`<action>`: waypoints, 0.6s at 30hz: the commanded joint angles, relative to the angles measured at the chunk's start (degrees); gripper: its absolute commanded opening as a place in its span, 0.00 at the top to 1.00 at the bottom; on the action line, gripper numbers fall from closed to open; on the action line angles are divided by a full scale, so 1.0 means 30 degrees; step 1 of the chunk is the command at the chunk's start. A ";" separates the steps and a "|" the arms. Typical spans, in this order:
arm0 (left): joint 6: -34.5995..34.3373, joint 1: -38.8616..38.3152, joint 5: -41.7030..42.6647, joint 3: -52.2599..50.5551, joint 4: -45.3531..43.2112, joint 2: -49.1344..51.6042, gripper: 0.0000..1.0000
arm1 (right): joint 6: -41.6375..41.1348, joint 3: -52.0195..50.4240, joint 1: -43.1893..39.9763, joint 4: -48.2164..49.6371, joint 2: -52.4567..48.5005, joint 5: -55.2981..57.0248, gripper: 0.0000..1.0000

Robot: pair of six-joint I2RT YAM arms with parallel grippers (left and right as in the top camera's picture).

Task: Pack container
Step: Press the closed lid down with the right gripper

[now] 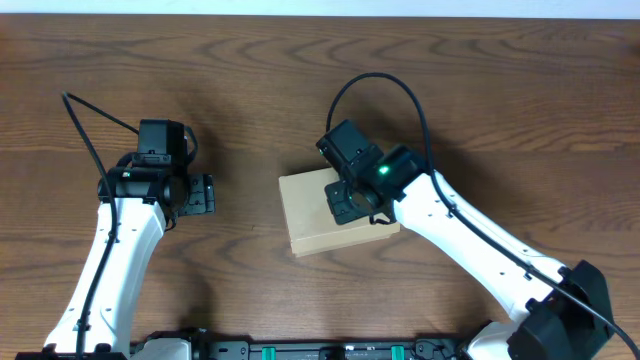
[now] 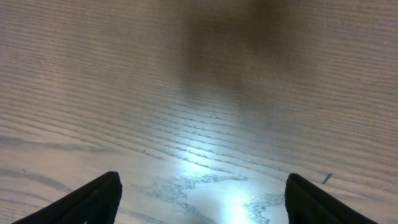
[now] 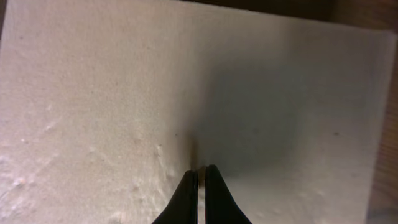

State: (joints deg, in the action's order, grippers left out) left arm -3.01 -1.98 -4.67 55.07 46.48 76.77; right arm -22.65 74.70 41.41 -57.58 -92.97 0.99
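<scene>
The container (image 1: 312,212) is a plain tan cardboard box lying flat at the table's middle with its lid on. My right gripper (image 1: 350,203) is over the box's right half, fingers shut with nothing between them. In the right wrist view the shut fingertips (image 3: 199,174) are at or just above the box's tan top (image 3: 112,93); I cannot tell whether they touch it. My left gripper (image 1: 205,195) is to the left of the box, well apart from it, open and empty. In the left wrist view its spread fingers (image 2: 202,193) frame only bare wood.
The dark wood table (image 1: 240,80) stretches around the box. A bright glare patch (image 2: 230,199) lies on the tabletop under the left gripper. The right arm (image 1: 480,250) runs from the lower right corner towards the box.
</scene>
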 commanded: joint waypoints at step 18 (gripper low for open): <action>-0.0146 0.0066 0.0080 0.0233 -0.0007 -0.0138 0.17 | -0.1384 -0.3716 0.0226 0.1785 0.0000 -0.1290 0.99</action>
State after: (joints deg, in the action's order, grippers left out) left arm -3.03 -1.98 -4.67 55.07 46.28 76.77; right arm -25.26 67.90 41.54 -52.64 -92.40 0.47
